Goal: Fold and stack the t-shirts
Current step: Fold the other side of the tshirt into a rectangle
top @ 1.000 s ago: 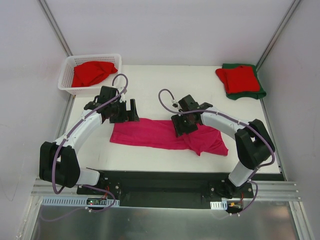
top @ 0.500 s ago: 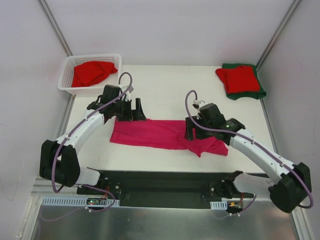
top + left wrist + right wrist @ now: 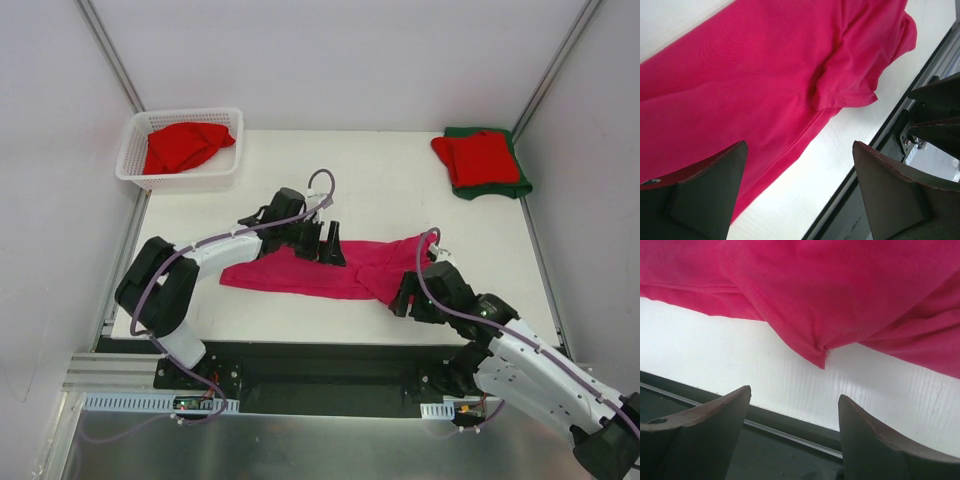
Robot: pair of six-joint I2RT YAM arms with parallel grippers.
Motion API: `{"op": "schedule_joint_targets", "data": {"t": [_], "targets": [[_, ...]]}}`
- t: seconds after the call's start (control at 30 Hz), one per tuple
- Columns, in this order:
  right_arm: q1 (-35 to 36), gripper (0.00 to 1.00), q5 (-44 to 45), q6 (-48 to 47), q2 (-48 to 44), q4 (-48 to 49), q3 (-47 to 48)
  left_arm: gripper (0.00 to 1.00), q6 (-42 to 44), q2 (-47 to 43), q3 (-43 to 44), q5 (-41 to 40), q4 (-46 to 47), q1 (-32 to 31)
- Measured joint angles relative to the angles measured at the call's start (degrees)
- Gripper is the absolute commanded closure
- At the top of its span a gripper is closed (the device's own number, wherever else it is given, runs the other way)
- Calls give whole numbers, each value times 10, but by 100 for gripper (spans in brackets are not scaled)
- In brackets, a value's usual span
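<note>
t-shirts: 4 | pink shirt (image 3: 290,278): 1 | red: 2 – loose red shirt (image 3: 180,147), folded red shirt (image 3: 478,158) | green shirt (image 3: 492,190): 1 | basket (image 3: 180,181): 1 | table (image 3: 380,185): 1 | arms: 2 – left arm (image 3: 205,250), right arm (image 3: 530,365) | grippers: 2 – left gripper (image 3: 328,246), right gripper (image 3: 407,298)

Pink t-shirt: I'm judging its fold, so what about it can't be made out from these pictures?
Top view: the left gripper covers the middle far edge of the pink t-shirt.
Top view: the right gripper overlaps its near right end.
Left wrist view: the frame's top and left edges cut the cloth off.
Right wrist view: the top edge cuts it off.
Layer count: no view shows it.
</note>
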Motion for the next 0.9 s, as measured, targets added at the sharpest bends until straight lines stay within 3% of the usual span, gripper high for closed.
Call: {"op": "schedule_joint_targets", "data": {"t": [0.3, 0.67, 0.9], "targets": [[8, 32, 36, 66, -59, -3, -42, 27, -39, 72, -15, 40, 143, -34], [11, 35, 47, 85, -50, 2, -57, 42, -49, 112, -3, 50, 176, -63], [12, 38, 47, 93, -38, 24, -69, 45, -56, 115, -3, 54, 189, -71]]}}
